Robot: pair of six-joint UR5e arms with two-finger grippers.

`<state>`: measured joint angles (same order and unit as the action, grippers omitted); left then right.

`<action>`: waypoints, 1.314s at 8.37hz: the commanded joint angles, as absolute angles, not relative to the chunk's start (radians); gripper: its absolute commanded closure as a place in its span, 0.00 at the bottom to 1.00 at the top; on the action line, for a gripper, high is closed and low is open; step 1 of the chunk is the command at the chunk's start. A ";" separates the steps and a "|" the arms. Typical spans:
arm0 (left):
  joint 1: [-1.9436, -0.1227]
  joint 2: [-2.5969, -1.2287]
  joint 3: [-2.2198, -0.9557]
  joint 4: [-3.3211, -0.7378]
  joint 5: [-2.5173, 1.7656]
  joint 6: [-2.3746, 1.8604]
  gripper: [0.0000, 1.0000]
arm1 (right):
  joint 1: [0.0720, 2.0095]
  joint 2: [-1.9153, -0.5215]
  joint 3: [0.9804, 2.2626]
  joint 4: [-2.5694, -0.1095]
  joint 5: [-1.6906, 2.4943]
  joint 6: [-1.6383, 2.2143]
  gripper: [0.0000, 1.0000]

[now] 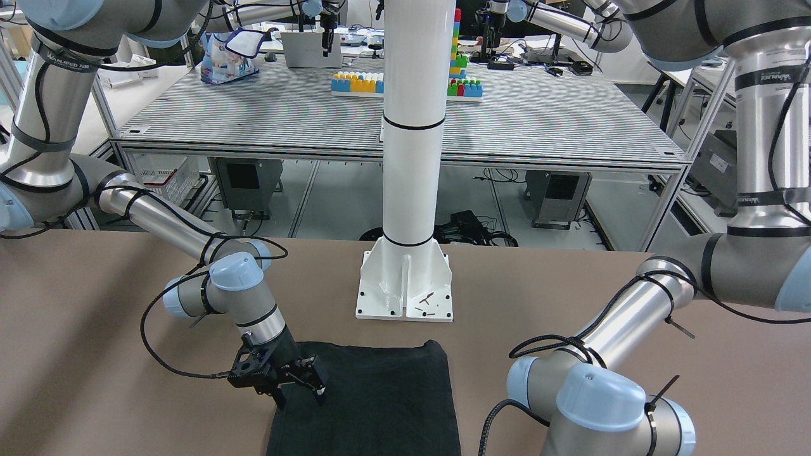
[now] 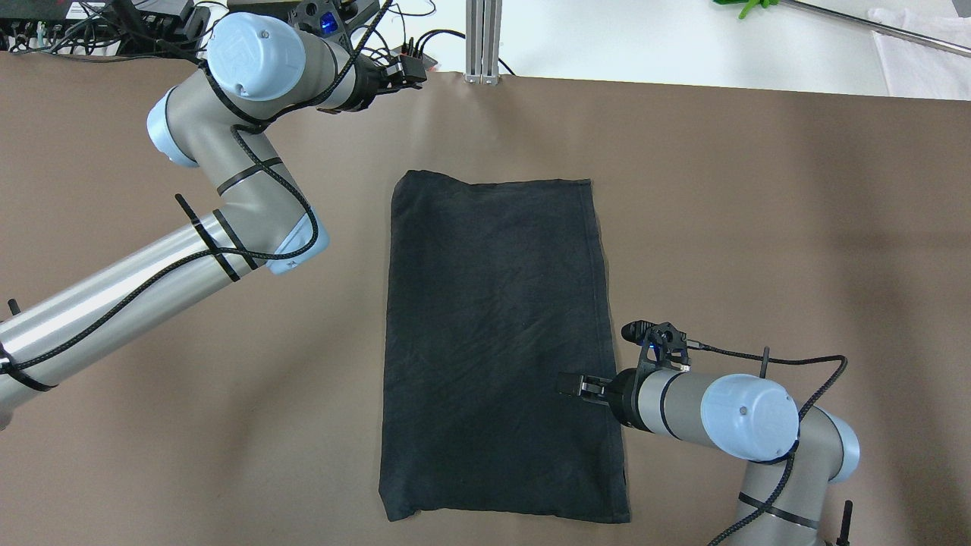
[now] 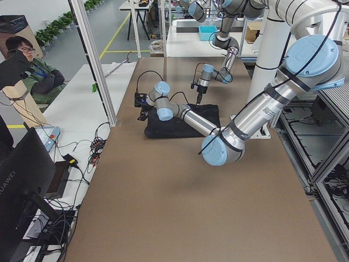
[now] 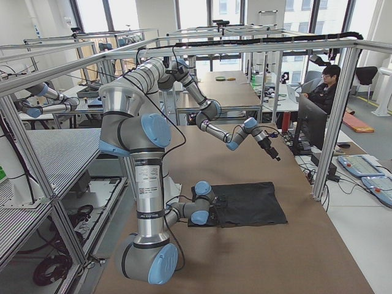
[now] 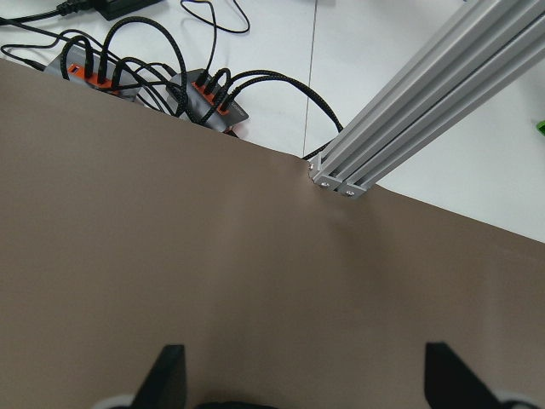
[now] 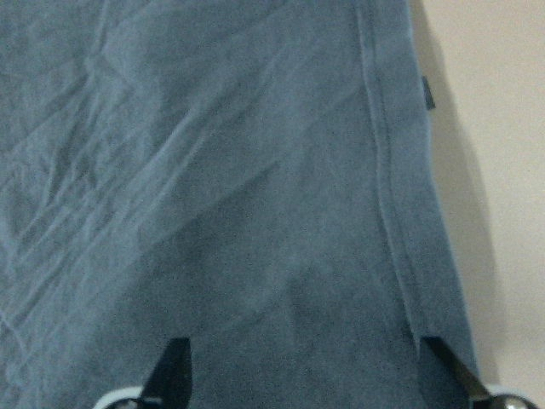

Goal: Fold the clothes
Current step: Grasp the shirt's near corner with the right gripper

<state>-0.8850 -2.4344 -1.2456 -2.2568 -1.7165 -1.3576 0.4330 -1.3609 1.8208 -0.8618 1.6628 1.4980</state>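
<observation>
Black shirt (image 2: 497, 341) lies on the tabletop (image 2: 758, 227), already folded into a long rectangle; probably a fold across remains. Right pincer (image 2: 573, 384) hangs open over its right edge; left pincer (image 2: 406, 72) is open, well apart at the far edge.

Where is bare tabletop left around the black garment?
Widest: the table right of the garment, beyond the right gripper. Also the strip between left arm and garment. Crowded where the right gripper hangs over the garment's right edge.
</observation>
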 commanded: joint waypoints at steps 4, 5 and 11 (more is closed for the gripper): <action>-0.885 -2.434 -1.250 -2.252 -1.717 -1.358 0.00 | 0.374 -1.390 1.901 -0.862 1.612 1.773 0.06; -0.885 -2.434 -1.250 -2.252 -1.715 -1.358 0.00 | 0.356 -1.413 1.901 -0.850 1.612 1.793 0.06; -0.884 -2.434 -1.250 -2.252 -1.709 -1.361 0.00 | 0.247 -1.442 1.802 -0.716 1.543 1.822 0.06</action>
<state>-0.8844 -2.4344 -1.2509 -2.2520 -1.7096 -1.3600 0.2885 -1.4461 1.8353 -0.7464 1.5842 1.8205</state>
